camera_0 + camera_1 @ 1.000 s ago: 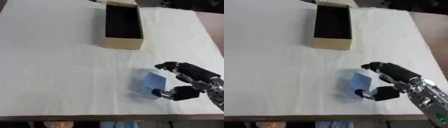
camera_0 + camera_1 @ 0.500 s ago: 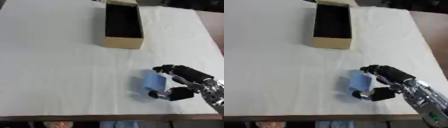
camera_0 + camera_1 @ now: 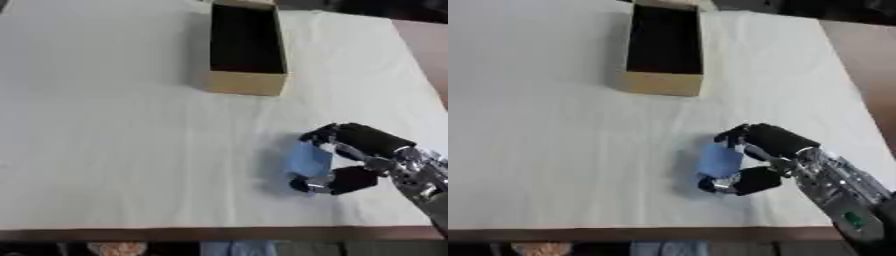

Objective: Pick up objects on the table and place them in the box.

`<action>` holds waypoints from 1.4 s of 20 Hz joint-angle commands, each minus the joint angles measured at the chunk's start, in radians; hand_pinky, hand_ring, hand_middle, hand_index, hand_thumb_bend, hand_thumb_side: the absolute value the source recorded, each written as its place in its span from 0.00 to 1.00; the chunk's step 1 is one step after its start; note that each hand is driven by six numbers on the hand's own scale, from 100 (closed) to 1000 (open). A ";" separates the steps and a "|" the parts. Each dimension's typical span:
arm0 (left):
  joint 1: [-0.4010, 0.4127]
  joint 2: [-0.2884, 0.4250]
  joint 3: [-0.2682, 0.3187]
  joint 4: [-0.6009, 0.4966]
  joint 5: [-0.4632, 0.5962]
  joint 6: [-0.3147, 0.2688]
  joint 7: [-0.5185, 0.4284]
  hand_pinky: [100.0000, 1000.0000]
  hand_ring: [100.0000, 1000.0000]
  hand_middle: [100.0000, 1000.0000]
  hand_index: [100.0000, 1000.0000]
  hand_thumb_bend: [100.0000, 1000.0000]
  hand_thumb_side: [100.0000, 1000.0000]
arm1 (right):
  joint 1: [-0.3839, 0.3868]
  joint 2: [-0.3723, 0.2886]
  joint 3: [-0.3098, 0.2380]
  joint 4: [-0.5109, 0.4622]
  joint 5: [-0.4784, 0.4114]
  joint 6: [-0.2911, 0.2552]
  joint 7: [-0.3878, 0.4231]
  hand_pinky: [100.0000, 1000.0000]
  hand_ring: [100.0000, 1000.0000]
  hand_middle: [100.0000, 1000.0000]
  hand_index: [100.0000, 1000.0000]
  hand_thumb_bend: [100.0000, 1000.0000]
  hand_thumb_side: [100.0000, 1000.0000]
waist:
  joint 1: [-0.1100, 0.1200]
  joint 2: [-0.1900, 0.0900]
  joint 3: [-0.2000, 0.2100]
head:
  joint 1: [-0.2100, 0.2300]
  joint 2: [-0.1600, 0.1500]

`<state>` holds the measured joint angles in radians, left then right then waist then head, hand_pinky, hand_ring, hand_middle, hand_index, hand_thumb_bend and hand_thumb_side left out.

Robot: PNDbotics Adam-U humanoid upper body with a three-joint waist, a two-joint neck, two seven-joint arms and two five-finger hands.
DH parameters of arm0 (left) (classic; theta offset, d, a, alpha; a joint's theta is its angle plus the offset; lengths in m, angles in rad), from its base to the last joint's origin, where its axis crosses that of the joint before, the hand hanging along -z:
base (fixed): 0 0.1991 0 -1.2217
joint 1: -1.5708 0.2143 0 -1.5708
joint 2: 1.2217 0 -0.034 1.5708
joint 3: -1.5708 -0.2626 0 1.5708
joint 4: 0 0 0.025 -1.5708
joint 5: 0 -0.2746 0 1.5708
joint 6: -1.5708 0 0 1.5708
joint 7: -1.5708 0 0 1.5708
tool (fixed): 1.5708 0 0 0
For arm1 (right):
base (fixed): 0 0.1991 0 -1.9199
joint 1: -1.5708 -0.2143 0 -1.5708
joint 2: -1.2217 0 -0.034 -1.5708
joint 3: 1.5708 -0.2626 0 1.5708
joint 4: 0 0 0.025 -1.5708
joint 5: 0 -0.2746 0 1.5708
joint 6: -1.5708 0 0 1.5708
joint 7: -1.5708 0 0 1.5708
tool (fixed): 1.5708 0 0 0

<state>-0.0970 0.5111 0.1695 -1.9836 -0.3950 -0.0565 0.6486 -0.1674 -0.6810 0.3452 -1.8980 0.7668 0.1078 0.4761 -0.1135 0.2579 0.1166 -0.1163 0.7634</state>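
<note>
A small light-blue block (image 3: 308, 160) lies on the white cloth near the table's front right. My right hand (image 3: 363, 155) comes in from the lower right and is curled round it: fingers (image 3: 317, 135) hook over its far edge and the thumb (image 3: 325, 184) closes under its near edge. The block looks slightly tilted off the cloth; I cannot tell whether it still touches. An open cardboard box (image 3: 246, 82) with a dark inside stands at the back centre, well apart from the hand. My left hand shows in neither view.
The white cloth (image 3: 114, 125) covers the table. The table's brown front edge (image 3: 175, 234) runs along the bottom. Bare brown tabletop (image 3: 429, 55) shows at the far right.
My right hand has closed in on the blue block, fingers and thumb drawing together around it, and has come down a little. The box has not moved.
</note>
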 commanded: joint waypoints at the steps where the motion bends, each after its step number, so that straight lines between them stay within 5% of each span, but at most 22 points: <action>1: -0.009 0.017 0.005 -0.016 -0.005 0.001 -0.005 0.58 0.61 0.63 0.71 0.27 0.96 | 0.008 -0.030 0.000 -0.027 -0.018 0.011 -0.031 0.77 0.70 0.54 0.79 0.32 0.88 | 0.005 -0.008 0.002 | 0.003 -0.009; 8: -0.009 0.017 0.006 -0.016 -0.006 0.001 -0.006 0.58 0.61 0.63 0.71 0.27 0.96 | 0.017 -0.043 -0.002 -0.054 -0.046 0.034 -0.050 0.77 0.70 0.54 0.79 0.32 0.88 | 0.005 -0.007 0.002 | 0.004 -0.009; 9: -0.008 0.016 0.006 -0.016 -0.006 0.002 -0.006 0.58 0.61 0.63 0.72 0.27 0.96 | 0.016 -0.044 -0.002 -0.056 -0.047 0.035 -0.050 0.73 0.61 0.47 0.71 0.00 0.78 | 0.005 -0.008 0.001 | 0.004 -0.010; 14: -0.001 0.014 0.011 -0.016 -0.011 0.005 -0.011 0.58 0.61 0.63 0.72 0.26 0.96 | -0.001 -0.071 -0.057 -0.099 -0.102 0.081 -0.104 0.70 0.56 0.46 0.71 0.00 0.62 | 0.007 -0.014 -0.011 | 0.008 -0.018; 20: -0.001 0.016 0.013 -0.016 -0.013 0.006 -0.011 0.58 0.61 0.63 0.72 0.27 0.96 | -0.027 -0.090 -0.085 -0.102 -0.187 0.097 -0.147 0.70 0.56 0.46 0.71 0.00 0.63 | 0.006 -0.016 -0.015 | 0.009 -0.019; 21: 0.000 0.017 0.012 -0.016 -0.013 0.006 -0.012 0.58 0.61 0.64 0.72 0.27 0.96 | -0.032 -0.097 -0.092 -0.102 -0.202 0.098 -0.152 0.70 0.57 0.47 0.73 0.00 0.49 | 0.005 -0.018 -0.015 | 0.008 -0.019; 28: -0.008 0.021 0.011 -0.016 -0.011 0.004 -0.014 0.58 0.61 0.64 0.72 0.26 0.96 | -0.173 -0.201 -0.173 -0.102 -0.302 0.104 -0.179 0.71 0.56 0.47 0.73 0.00 0.50 | 0.004 -0.011 -0.008 | -0.003 -0.044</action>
<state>-0.0960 0.5107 0.1703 -1.9836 -0.4056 -0.0511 0.6366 -0.3271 -0.8343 0.1966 -1.9799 0.4872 0.2059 0.3007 -0.1136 0.2596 0.1084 -0.1151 0.7345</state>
